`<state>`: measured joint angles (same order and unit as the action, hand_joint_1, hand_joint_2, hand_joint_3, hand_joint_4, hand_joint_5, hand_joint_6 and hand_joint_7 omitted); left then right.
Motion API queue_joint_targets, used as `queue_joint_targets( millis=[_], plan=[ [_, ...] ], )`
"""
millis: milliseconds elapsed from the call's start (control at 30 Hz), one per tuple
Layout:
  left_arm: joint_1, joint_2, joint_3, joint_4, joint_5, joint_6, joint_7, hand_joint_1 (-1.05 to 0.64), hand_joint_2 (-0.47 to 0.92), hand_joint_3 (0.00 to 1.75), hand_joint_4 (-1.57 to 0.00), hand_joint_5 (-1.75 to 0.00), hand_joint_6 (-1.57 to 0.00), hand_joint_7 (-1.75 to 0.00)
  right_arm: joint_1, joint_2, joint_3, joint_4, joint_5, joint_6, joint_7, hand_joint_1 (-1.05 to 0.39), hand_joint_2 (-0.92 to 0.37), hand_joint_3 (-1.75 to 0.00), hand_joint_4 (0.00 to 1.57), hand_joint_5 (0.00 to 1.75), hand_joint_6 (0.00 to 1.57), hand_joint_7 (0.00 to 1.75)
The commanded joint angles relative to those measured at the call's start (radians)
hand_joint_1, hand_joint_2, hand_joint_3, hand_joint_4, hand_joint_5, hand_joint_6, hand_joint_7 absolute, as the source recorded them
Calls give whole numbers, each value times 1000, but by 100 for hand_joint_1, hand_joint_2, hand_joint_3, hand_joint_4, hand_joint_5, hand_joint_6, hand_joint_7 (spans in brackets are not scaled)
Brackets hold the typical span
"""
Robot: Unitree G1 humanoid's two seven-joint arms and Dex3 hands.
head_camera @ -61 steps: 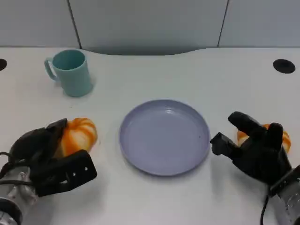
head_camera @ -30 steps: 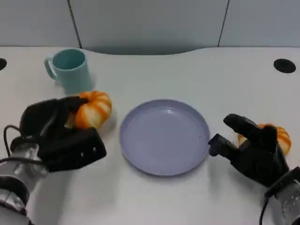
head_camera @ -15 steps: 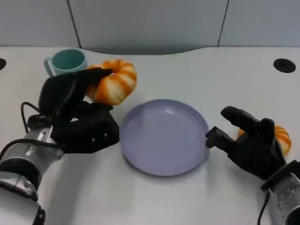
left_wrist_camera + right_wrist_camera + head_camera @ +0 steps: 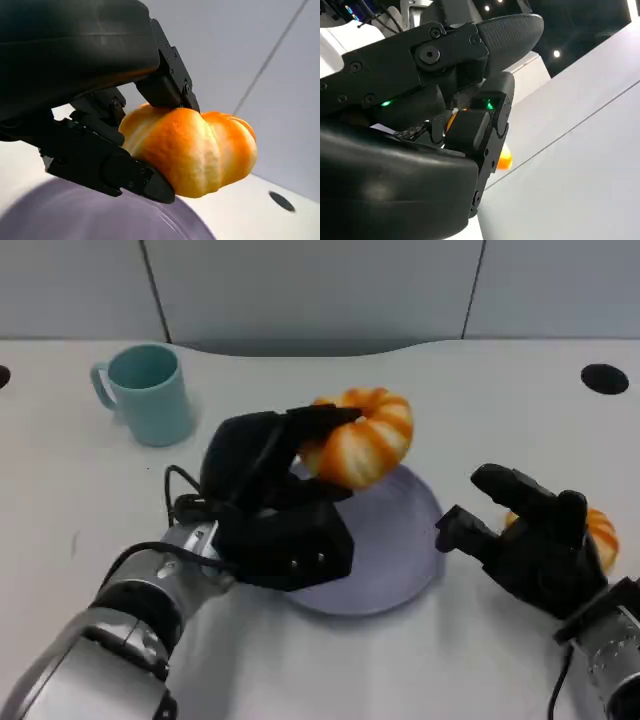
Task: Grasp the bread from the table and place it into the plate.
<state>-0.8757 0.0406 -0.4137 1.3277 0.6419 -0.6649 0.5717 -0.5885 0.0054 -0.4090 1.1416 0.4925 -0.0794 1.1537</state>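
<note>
Two breads are in sight; the left hand [image 4: 275,502] grips one bread [image 4: 362,446] (an orange, ridged roll) between its fingers, raised over the far part of the lilac plate [image 4: 400,550], which lies under and just beyond that hand; a second bread [image 4: 598,535] lies on the table [image 4: 480,400] just behind the right hand [image 4: 530,550], whose fingers are spread and hold nothing, beside the plate's rim; a teal mug [image 4: 148,392] stands well beyond the left hand, toward the table's far edge.
</note>
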Motion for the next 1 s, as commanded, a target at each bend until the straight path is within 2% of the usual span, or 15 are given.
queue_joint_targets(
  millis=[33, 67, 100, 167, 200, 267, 300, 367, 667, 767, 933, 1000],
  plan=[
    [-6, 6, -16, 7, 7, -13, -21, -22, 86, 0, -112, -32, -114, -1, -9, -6, -5, 2, 5, -9, 8, -51, -92, -13, 79, 118, 114, 1],
    [0, 0, -26, 9, 10, -5, -51, -22, 86, 0, -108, -30, -112, 0, -8, -5, -6, -1, 6, 0, 4, -51, -92, -13, 79, 118, 113, 0],
    [3, -3, -32, 11, 10, 4, -78, -28, 86, 0, -96, -22, -103, 0, -6, -4, -5, -3, 6, 5, 0, -50, -92, -12, 79, 118, 113, 0],
    [5, 0, -33, 12, -1, 24, -135, -32, 87, 0, -87, -16, -95, 0, -3, -3, -4, -7, 4, 2, -9, -50, -92, -12, 79, 118, 113, 0],
    [5, 3, -31, 11, -9, 32, -163, -39, 85, 0, -67, -8, -76, 0, -2, -2, -3, -10, 2, -4, -13, -50, -92, -12, 79, 118, 114, 1],
    [3, 12, -33, 7, -9, 53, -196, -45, 83, 0, -54, -2, -62, 0, 1, 1, -4, -15, 1, -11, -23, -51, -92, -11, 80, 119, 115, 1],
    [1, 17, -37, 5, -4, 64, -200, -55, 83, 0, -41, -1, -50, 0, 2, 3, -3, -17, 1, -13, -26, -51, -92, -12, 80, 119, 115, 1],
    [-2, 28, -44, 1, 4, 79, -201, -63, 82, 0, -33, 0, -41, 0, 2, 4, -3, -19, 1, -9, -30, -51, -92, -12, 80, 121, 115, 1],
    [-4, 58, -42, -10, -2, 87, -221, -76, 84, 1, -21, 0, -32, 0, -4, 7, -3, -9, 2, -15, -24, -51, -92, -13, 78, 122, 114, 1],
    [-5, 70, -40, -13, -7, 77, -250, -90, 88, 1, -16, 0, -29, 0, -6, 7, -4, -7, 1, -12, -29, -51, -92, -12, 80, 122, 115, 1],
    [2, 101, -35, -24, -11, 40, -279, -96, 91, 2, -17, -1, -29, 0, -7, 6, -2, -7, -4, -24, -37, -52, -92, -11, 80, 122, 115, 1],
    [6, 111, -33, -29, -14, 29, -283, -93, 90, 1, -20, -3, -32, -1, -10, 7, -3, -4, -3, -25, -34, -52, -92, -11, 79, 122, 115, 1]
  ],
)
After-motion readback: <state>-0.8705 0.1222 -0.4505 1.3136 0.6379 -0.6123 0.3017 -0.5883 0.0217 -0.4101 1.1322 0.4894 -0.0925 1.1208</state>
